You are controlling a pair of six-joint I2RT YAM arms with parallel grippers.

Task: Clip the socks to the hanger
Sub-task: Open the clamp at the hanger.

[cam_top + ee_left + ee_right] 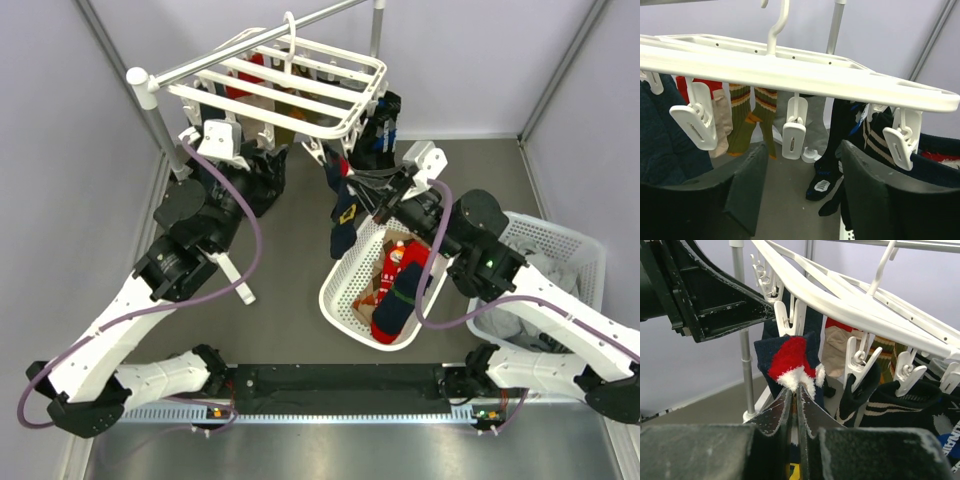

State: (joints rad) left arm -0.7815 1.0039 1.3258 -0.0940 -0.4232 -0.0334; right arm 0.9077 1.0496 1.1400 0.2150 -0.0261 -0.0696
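The white hanger [300,85] hangs from a rail at the back, with several socks clipped under it. My right gripper [390,195] is shut on a navy sock [343,222] with a yellow buckle mark. In the right wrist view the gripper [796,387] pinches the sock's red and white fluffy patch [790,357] right under a white clip [790,317]. My left gripper [228,135] is open and empty below the hanger's left front edge. In its wrist view the gripper [802,155] sits under a dangling clip [793,136]. A red sock [400,285] lies in the oval basket.
An oval white basket [340,290] stands under the right gripper. A second white basket [570,245] with clothes stands at the right. The rack's metal pole [160,125] is by the left arm. Green striped socks [747,117] and black socks [832,150] hang from other clips.
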